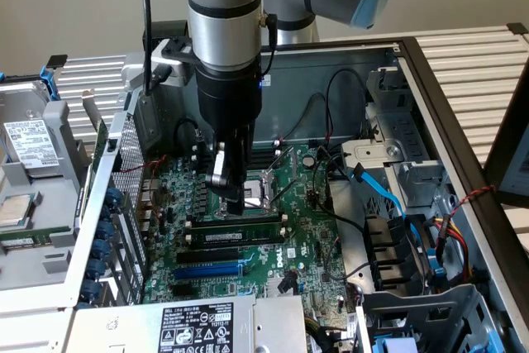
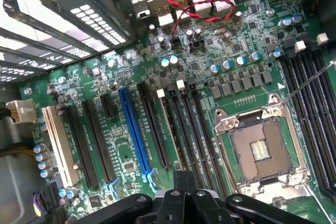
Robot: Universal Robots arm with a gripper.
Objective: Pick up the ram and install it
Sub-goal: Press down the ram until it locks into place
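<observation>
green motherboard, gripper clenched over the memory slots

green circuit board fills the floor of the open computer case [image 1: 430, 88], which lies on its side on a slatted bench [image 1: 475, 59]. the motherboard [image 1: 310, 241] carries a bare metal cpu socket [image 1: 269, 183], a blue expansion slot [image 1: 211, 270] and black slots running parallel to it.

the arm [image 1: 223, 6] comes down from above into the case. the gripper [image 1: 234, 204] is clenched, fingertips together, just above the board, beside the cpu socket on the exterior view's left. whether anything is pinched between the tips cannot be told.

the ram [image 1: 235, 236] lies as a long thin green stick with a white label strip, standing in a slot directly below the gripper tips, between the cpu socket and the blue expansion slot. it looks level with the slot ends; whether it is fully seated cannot be told. whether the tips touch its upper edge cannot be told either.

in the wrist view the gripper [image 2: 184, 187] body sits over the rows of black slots [image 2: 189, 124], with the blue expansion slot [image 2: 134, 132] to one side and the cpu socket [image 2: 260, 148] to the other. a red twisted wire [image 2: 194, 9] loops over the board near the rear ports.

blue data cables [image 1: 380, 192] and black power leads run along the exterior view's right of the case. a drive with a white label [image 1: 29, 142] sits outside the case on the exterior view's left.
</observation>
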